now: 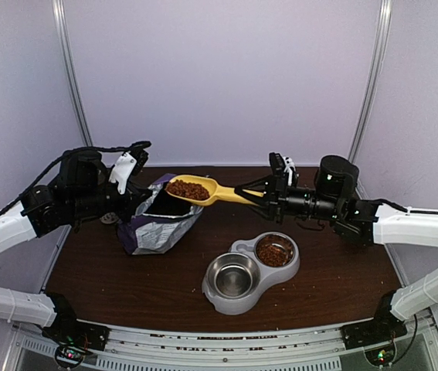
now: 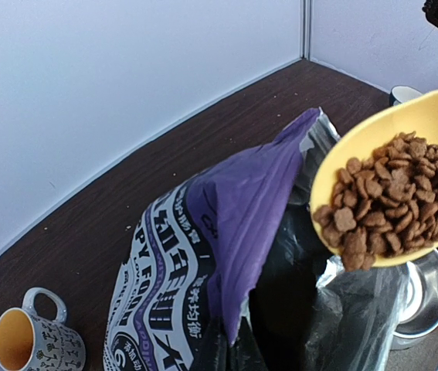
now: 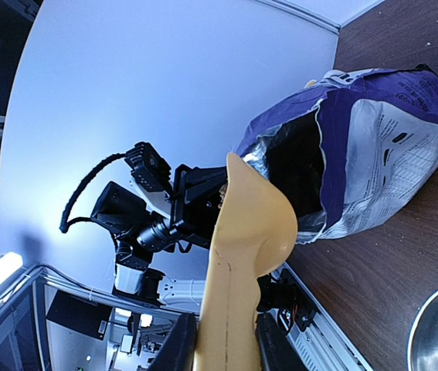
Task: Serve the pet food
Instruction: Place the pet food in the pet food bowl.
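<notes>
The pet food (image 1: 188,188) fills the bowl of a yellow scoop (image 1: 211,190) held level above the open mouth of the purple-and-white bag (image 1: 159,224). More kibble lies in the right cup (image 1: 274,250) of the grey double bowl (image 1: 242,247); its left steel cup (image 1: 232,276) is empty. My right gripper (image 1: 252,194) is shut on the scoop's handle (image 3: 230,309). My left gripper (image 1: 140,198) is shut on the bag's upper edge (image 2: 230,340) and holds it open. The left wrist view shows the heaped kibble (image 2: 392,205) close up.
A patterned mug (image 2: 35,342) with a yellow inside stands on the table left of the bag. White walls close in the back and the sides. The double bowl stands near the table's front, right of the bag.
</notes>
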Tool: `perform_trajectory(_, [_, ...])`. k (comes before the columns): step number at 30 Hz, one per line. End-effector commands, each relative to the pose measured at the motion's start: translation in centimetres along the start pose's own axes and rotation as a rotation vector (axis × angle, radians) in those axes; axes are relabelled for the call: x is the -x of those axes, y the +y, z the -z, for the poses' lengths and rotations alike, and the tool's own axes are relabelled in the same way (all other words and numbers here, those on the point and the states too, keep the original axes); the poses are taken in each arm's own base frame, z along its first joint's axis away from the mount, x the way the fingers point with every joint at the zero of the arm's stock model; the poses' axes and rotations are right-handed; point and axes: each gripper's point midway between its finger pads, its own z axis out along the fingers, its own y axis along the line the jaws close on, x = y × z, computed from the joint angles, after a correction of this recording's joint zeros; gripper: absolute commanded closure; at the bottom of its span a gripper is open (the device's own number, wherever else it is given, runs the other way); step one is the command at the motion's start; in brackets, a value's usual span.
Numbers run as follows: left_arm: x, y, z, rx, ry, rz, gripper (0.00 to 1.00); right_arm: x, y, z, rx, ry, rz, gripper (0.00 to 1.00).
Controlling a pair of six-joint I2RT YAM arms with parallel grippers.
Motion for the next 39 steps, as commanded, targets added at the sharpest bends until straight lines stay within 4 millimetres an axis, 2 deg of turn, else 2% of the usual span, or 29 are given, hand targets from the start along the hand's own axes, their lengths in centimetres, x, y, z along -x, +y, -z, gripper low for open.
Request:
perform_trajectory(1, [1.4, 0.8, 0.5, 0.034, -0.058, 0.017, 1.00, 0.7, 2.8, 0.9, 0.112, -0.027, 0.009, 1.00])
perform_trajectory(16, [1.6, 0.7, 0.7, 0.030, -0.064, 0.019, 1.00, 2.1, 3.9, 1.5, 0.194, -0.110, -0.035, 1.00])
perform_trajectory(24, [1.5, 0.7, 0.8, 0.029, -0.064, 0.018, 1.00, 2.3, 3.7, 1.5, 0.183, -0.123, -0.035, 1.00])
perform_trajectory(31, [1.5, 0.6, 0.7, 0.022, -0.061, 0.018, 1.00, 2.6, 1.8, 1.7, 0.087, -0.155, -0.027, 1.00])
perform_trajectory(39, [1.4, 0.5, 0.6, 0.019, -0.057, 0.018, 1.00, 2.5, 2.6, 1.9, 0.170, -0.158, -0.074, 1.00])
